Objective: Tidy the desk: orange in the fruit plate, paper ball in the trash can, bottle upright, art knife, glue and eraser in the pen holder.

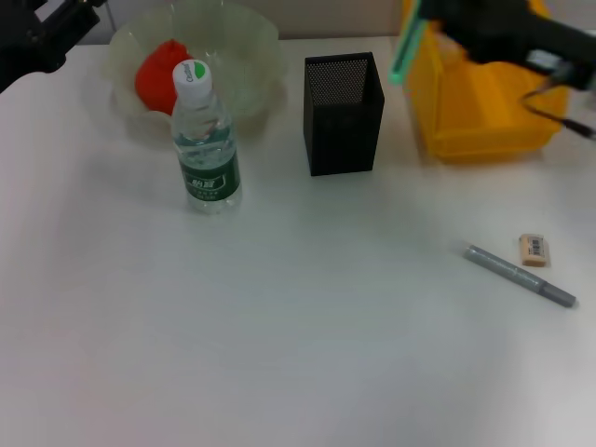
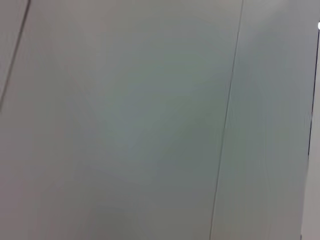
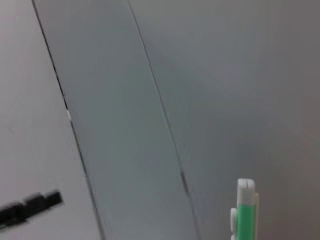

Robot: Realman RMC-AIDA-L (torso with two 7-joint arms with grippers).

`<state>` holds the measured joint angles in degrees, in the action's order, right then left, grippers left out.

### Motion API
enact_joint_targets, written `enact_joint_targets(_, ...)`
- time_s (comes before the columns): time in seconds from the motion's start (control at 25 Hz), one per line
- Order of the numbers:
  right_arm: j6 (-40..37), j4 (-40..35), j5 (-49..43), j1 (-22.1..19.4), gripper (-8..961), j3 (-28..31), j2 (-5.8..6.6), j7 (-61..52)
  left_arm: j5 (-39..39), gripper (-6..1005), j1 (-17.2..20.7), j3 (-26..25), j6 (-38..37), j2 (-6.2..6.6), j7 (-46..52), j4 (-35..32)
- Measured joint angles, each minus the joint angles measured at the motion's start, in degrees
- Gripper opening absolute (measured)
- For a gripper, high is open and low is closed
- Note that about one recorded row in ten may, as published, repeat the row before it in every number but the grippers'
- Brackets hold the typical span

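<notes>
Left of the pen holder [image 1: 343,114] stands the bottle [image 1: 207,140], upright before the fruit plate [image 1: 244,47] holding the orange [image 1: 158,76]; the right gripper [image 1: 421,28] carries a green stick above the holder's right.

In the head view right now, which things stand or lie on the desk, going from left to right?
Fruit plate holding the orange → bottle → pen holder → trash can → grey pen-like item → eraser.

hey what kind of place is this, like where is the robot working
Probably an office or study desk set up for tidying: a white tabletop with a black mesh pen holder, an eraser beside a grey pen-like tool, and a yellow trash can.
</notes>
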<state>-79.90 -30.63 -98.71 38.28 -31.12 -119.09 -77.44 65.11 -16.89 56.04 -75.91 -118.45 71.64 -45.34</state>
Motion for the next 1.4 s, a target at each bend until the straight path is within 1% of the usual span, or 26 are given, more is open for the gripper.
enact_joint_targets(0.04,3.6,3.4,1.6,2.3,92,-0.2,-0.42,6.5,-0.4,516,-0.1,-0.1,-0.3,0.00,-0.6,0.6)
enact_joint_targets(0.08,3.6,3.4,1.6,2.3,92,-0.2,-0.42,6.5,-0.7,516,0.0,-0.2,-0.5,0.00,-1.0,0.9)
enact_joint_targets(0.2,10.1,10.6,4.8,6.8,91,-0.4,-0.21,15.9,-1.3,516,0.2,-0.8,-1.5,-0.04,-1.7,2.1)
enact_joint_targets(0.24,14.5,12.7,5.3,9.0,91,-0.6,-0.35,19.6,-2.5,516,0.2,-1.3,-3.1,-0.07,-2.9,3.7)
enact_joint_targets(0.28,14.5,12.7,5.3,9.0,91,-0.6,-0.35,19.6,-2.5,516,0.2,-1.3,-3.1,-0.07,-2.9,3.7)
enact_joint_targets(0.36,17.6,14.3,5.3,10.9,91,-1.5,-0.47,21.5,-4.0,516,0.2,-2.2,-5.1,-0.05,-4.1,5.6)
enact_joint_targets(0.44,20.1,15.1,5.3,12.3,91,-2.5,-0.53,22.8,-5.0,516,0.3,-4.1,-6.8,0.01,-5.2,7.5)
enact_joint_targets(0.68,20.7,15.8,5.3,12.8,91,-2.6,-0.63,23.3,-5.0,516,0.3,-5.7,-7.4,-0.05,-5.5,8.9)
enact_joint_targets(0.96,18.9,15.9,5.3,10.7,91,-2.5,-0.49,22.9,-6.6,516,-1.2,-5.9,-7.2,-0.28,-5.4,10.5)
enact_joint_targets(1.04,16.9,15.5,4.8,10.1,119,-2.9,-0.25,22.4,-7.4,516,-1.9,-5.9,-7.4,-0.26,-5.1,11.3)
enact_joint_targets(1.16,16.1,15.0,4.8,9.7,160,-4.2,-0.22,22.3,-8.3,516,-2.5,-5.5,-7.6,-0.30,-4.8,11.3)
enact_joint_targets(1.28,15.8,14.1,5.0,9.4,214,-5.7,-0.24,22.3,-8.7,516,-2.8,-5.6,-8.0,-0.25,-4.7,11.1)
enact_joint_targets(1.4,16.3,14.0,5.0,9.6,267,-5.7,-0.26,22.3,-8.7,516,-2.8,-6.1,-8.0,-0.14,-4.7,11.1)
